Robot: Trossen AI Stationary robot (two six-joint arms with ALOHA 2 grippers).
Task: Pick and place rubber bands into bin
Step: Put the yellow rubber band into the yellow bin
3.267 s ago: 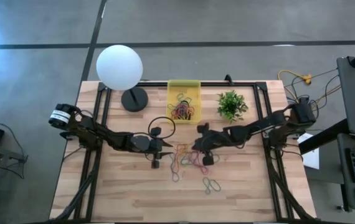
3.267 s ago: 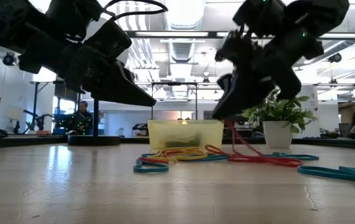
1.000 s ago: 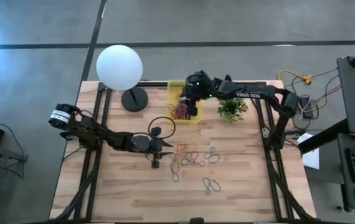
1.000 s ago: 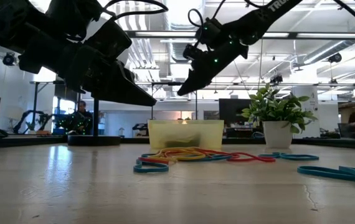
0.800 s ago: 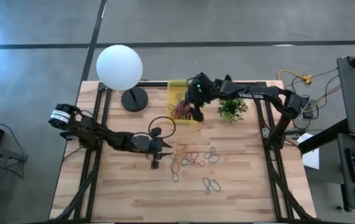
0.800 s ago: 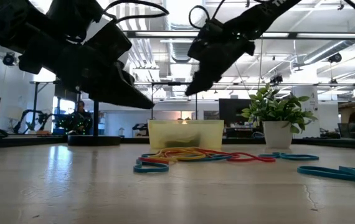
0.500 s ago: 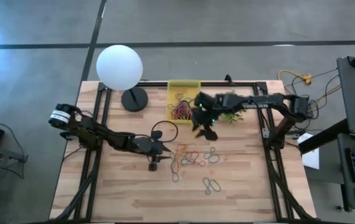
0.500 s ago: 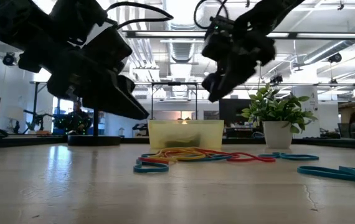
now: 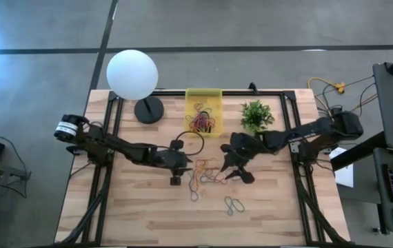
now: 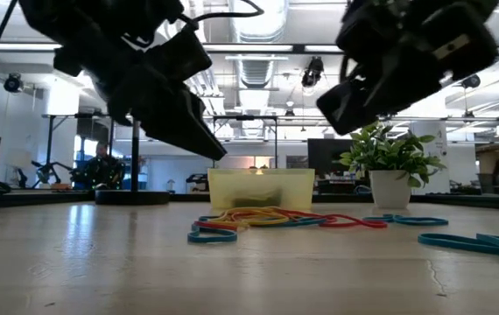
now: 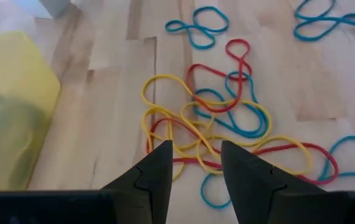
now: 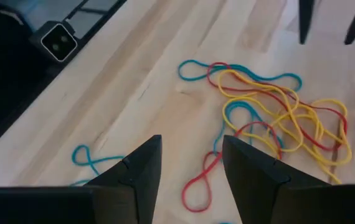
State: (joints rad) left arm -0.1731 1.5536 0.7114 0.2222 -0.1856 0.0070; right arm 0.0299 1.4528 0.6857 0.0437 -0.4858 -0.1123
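Observation:
A tangle of red, yellow and blue rubber bands lies loose on the wooden table, also seen in the low view. More rubber bands lie inside the yellow bin at the far edge. A blue band lies apart, nearer the front. My left gripper hovers open just left of the tangle, with nothing between its fingers. My right gripper hovers open just right of the tangle, also holding nothing.
A white globe lamp on a black base stands at the far left, and a small potted plant sits right of the bin. Black frame rails run along the table's sides. Further blue bands lie at the right.
My right gripper has come away from above the bin, toward the table's near edge, and now hangs beside the tangle's right side. My left gripper has barely moved. The bands on the table lie as before.

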